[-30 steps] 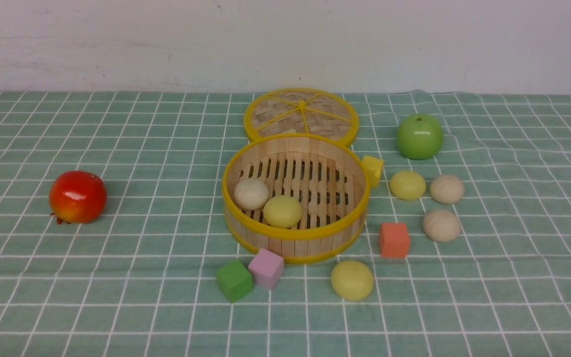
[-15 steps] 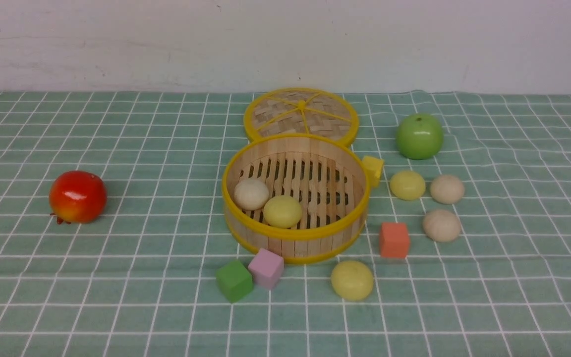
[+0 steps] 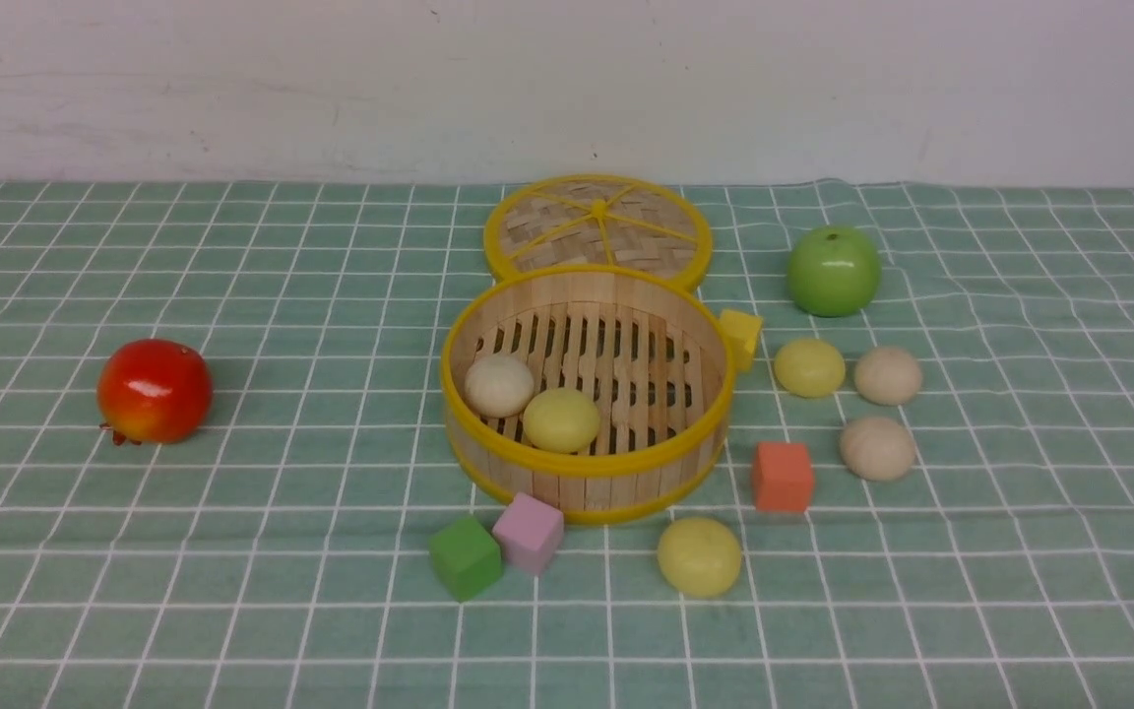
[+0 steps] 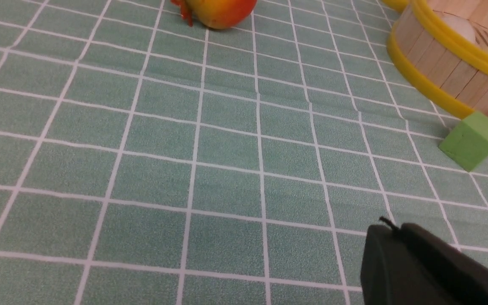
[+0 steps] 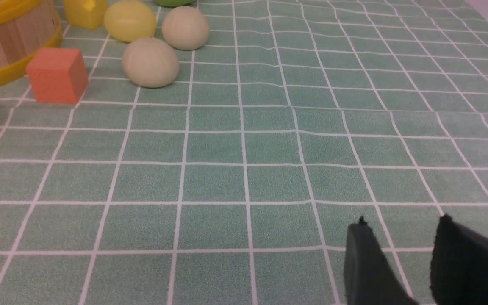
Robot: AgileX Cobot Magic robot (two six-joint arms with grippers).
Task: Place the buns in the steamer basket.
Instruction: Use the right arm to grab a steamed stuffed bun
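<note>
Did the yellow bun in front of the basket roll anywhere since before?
No. The yellow bun sits in the same spot, just in front of the steamer basket and near the orange cube.

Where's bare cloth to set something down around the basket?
Widest: between the red fruit and the basket. Also far right, beyond the beige buns. Crowded: the basket's right, with yellow bun, orange cube, apple; its front, with green cube, pink cube.

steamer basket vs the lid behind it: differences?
The steamer basket has upright slat walls; the lid lies flat. The basket's bottom is parallel slats; the lid is woven with yellow spokes. The basket holds a beige bun and a yellow bun; the lid carries nothing. Both are round, yellow-rimmed, light wood.
</note>
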